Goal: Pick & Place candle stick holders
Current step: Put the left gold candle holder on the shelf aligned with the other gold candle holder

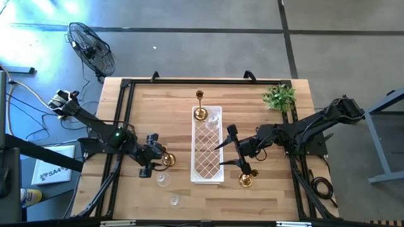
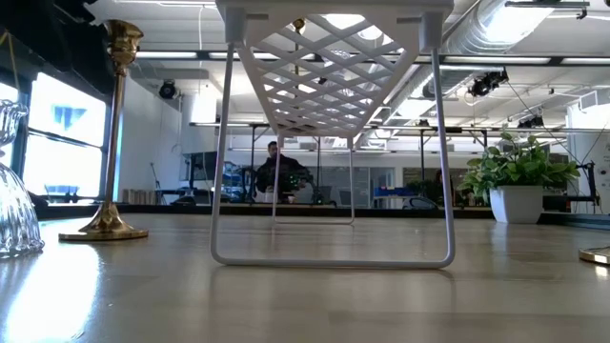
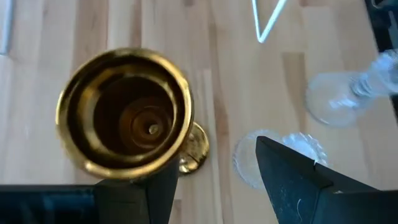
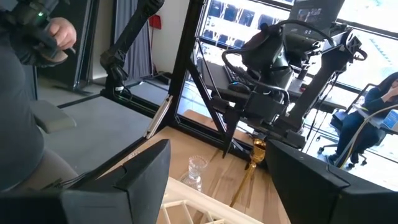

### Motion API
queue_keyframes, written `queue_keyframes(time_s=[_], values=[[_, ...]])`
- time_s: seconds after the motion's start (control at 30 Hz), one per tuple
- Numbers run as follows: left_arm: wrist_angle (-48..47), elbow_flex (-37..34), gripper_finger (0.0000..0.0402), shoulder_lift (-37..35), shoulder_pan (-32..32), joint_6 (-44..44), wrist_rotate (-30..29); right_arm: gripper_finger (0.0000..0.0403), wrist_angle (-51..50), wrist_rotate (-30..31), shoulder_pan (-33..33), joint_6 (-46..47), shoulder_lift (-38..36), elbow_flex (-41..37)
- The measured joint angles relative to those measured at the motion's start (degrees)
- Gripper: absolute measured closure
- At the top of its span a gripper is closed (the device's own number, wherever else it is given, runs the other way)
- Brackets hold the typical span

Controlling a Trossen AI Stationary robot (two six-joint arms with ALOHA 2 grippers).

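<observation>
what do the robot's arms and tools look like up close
Both arms are dark, near black, built of jointed segments. The left arm shows a small green light and has a pale block at its outer end. The right arm is plain black. The left tool and right tool each end in two flat, angular, matte black fingers. No markings show.
</observation>
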Motion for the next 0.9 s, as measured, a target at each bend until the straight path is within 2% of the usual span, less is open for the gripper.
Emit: queue_keyframes(time_s=[0.2, 0.53, 0.9], values=[[0.8, 0.0, 0.0197, 0.0, 0.0, -2.2, -3.8, 0.0146, -0.1, 0.0, 0.0, 0.0, 0.0, 0.0], [0.9, 0.0, 0.0197, 0.0, 0.0, -3.9, -3.1, 0.0146, -0.3, 0.0, 0.0, 0.2, 0.0, 0.0], [-2.3, 0.0, 0.0197, 0.0, 0.0, -11.1, -0.6, 0.0146, -0.3, 0.0, 0.0, 0.2, 0.0, 0.0]])
